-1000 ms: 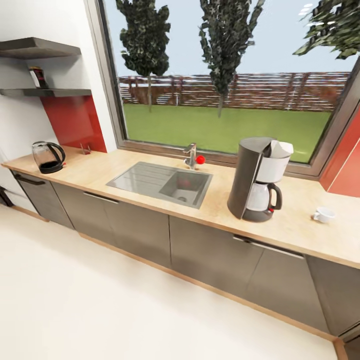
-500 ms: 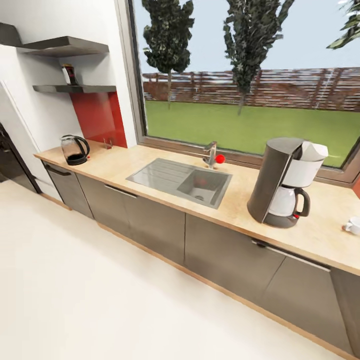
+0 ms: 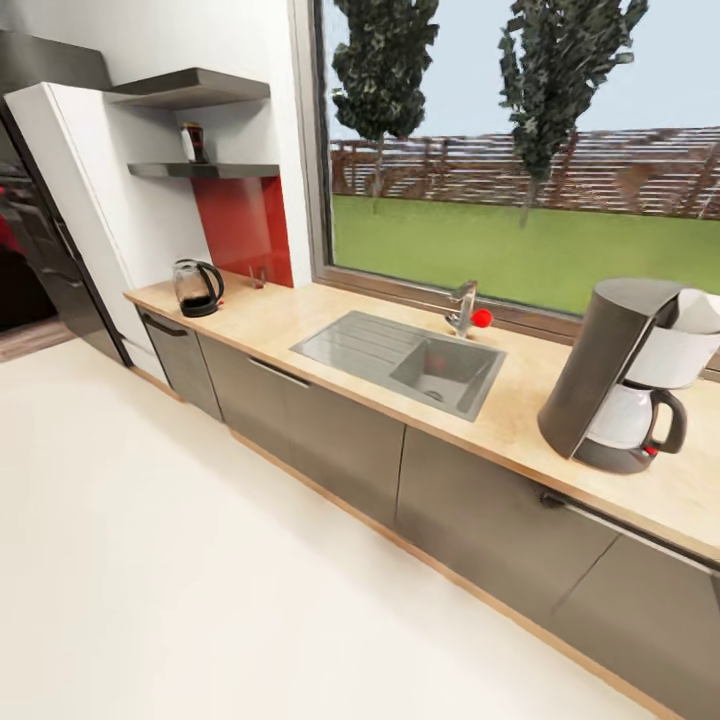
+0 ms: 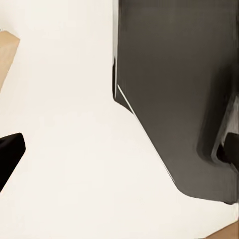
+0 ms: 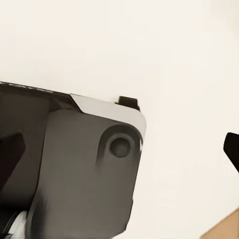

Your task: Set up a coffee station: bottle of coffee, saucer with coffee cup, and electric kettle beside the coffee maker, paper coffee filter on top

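Beige wood-grain bench (image 3: 300, 318) carries tall grey coffee maker (image 3: 628, 378), filter seemingly atop; far-off glass kettle (image 3: 196, 288), shelved jar (image 3: 193, 142) remain unmoved; claw states indiscernible.

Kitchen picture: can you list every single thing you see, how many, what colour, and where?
Light beige wood-grain countertop: one, over dark grey cabinets.
Tall dark grey coffee maker: one, countertop's right end; white paper filter on top.
Rounded dark glass kettle: one, countertop's left end.
Small dark-capped coffee jar: one, on dark grey wall shelf.
Grey steel sink: one, set into the countertop.
Tap with red knob: one, behind sink.
Gripper fingertips: black, at the edges of both wrist views, over pale floor.
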Controlling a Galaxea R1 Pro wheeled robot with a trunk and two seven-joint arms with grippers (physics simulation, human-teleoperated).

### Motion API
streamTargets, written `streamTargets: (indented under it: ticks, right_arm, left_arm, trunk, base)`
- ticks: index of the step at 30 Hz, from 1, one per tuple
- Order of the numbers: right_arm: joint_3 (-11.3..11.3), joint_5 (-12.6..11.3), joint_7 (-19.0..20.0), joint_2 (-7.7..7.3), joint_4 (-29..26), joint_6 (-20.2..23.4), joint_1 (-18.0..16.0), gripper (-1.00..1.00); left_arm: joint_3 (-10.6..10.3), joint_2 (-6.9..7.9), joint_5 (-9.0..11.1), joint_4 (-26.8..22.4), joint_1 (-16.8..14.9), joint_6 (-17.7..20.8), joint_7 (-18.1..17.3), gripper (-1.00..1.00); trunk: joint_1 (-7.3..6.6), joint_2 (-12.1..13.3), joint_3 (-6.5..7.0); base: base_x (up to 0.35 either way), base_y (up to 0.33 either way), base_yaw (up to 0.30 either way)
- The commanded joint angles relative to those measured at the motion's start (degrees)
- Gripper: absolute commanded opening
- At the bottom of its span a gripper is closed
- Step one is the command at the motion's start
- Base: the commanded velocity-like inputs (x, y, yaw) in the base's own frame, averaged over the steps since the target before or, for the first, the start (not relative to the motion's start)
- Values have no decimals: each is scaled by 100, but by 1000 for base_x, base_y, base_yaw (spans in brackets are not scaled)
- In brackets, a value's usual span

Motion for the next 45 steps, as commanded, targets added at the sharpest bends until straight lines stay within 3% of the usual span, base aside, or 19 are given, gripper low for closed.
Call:
streamTargets:
  ticks: [1, 4, 8, 10, 14, 18, 24, 29, 34, 45]
  right_arm:
    - [30, 3, -20, 5, 11, -16, 3, 100]
    - [30, 1, -47, 0, 12, -21, 109, 100]
    - [30, 2, -55, -15, 16, -2, 388, 100]
    - [30, 2, -61, -74, 17, 35, 504, 100]
    - [18, -21, -68, -178, 1, 69, 615, 100]
    - [31, -13, -60, -187, -19, 60, 634, 100]
    - [25, -33, -44, -30, -114, 32, 637, 100]
    - [14, -24, -48, 117, -82, 8, 637, 100]
    - [9, -23, -40, 118, -80, 6, 637, 100]
    - [28, -20, -40, 124, -80, -3, 637, 100]
  left_arm:
    - [17, -3, 10, -80, 2, -6, 8, 100]
    - [22, -1, 16, -238, 0, -4, 8, 100]
    - [276, 93, 409, -570, -8, -4, 9, 100]
    - [337, 141, 488, -668, -9, 1, 7, 100]
    - [353, 211, 506, -774, -79, 3, 6, 100]
    - [334, 286, 479, -820, -268, 24, 10, 100]
    - [346, 451, 242, -699, -318, 11, 46, 100]
    - [390, 297, 343, -641, -293, 2, 27, 100]
    - [392, 301, 479, -626, -291, -2, 25, 100]
    - [382, 300, 456, -625, -291, 1, 18, 100]
  trunk:
    - [3, -10, -15]
    - [3, -10, -32]
    - [3, -10, -54]
    - [3, -10, -65]
    - [3, -10, -84]
    - [3, -10, -87]
    - [3, -10, -87]
    - [3, -10, -87]
    - [3, -10, -69]
    - [3, -10, 27]
  base:
    - [0, 0, 244]
    - [0, 0, 244]
    - [105, 95, 236]
    - [202, 184, 229]
    - [240, 209, 168]
    - [274, 223, 27]
    - [93, 78, 2]
    - [0, 0, 0]
    - [0, 0, 0]
    - [25, 11, 0]
